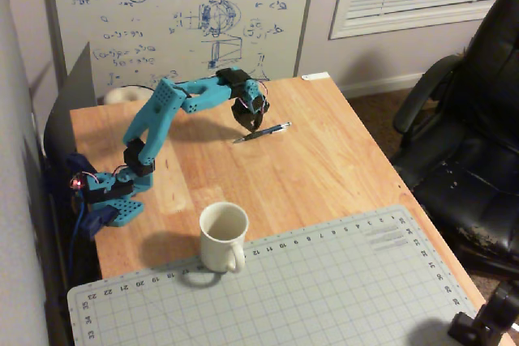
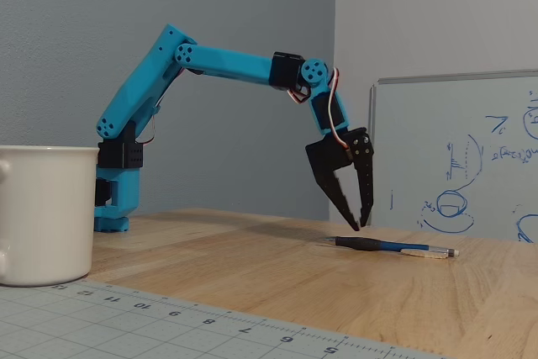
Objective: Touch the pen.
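Note:
The pen [image 1: 272,130] is thin and dark with a pale tip. It lies flat on the wooden table [image 1: 324,168] at the far middle, and also shows in the fixed view [image 2: 378,245]. My gripper [image 1: 252,124] hangs from the blue arm [image 1: 162,111] and points down over the pen's left end. In the fixed view the gripper [image 2: 361,225] has its black fingers [image 2: 328,174] drawn together at the tips, empty. The tips sit just above the pen's dark end. I cannot tell whether they touch it.
A white mug [image 1: 223,235] stands near the front by a grey cutting mat [image 1: 340,289]; it fills the left of the fixed view [image 2: 42,212]. A whiteboard [image 1: 178,14] stands behind the table. A black office chair [image 1: 470,135] is to the right.

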Robot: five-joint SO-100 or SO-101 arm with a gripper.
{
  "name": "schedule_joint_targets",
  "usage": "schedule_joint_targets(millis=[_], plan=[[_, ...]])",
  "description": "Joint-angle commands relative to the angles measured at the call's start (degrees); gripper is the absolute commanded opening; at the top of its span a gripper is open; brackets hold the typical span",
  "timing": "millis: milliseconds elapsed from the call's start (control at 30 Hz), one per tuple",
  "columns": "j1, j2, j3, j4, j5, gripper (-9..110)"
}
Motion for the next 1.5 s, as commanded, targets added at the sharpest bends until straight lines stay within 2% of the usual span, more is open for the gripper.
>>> schedule_joint_targets(millis=[0,1467], plan=[[0.2,2.3,-0.8,-0.5,0.4,1],[0.4,-0.6,-1.0,-0.4,0.0,1]])
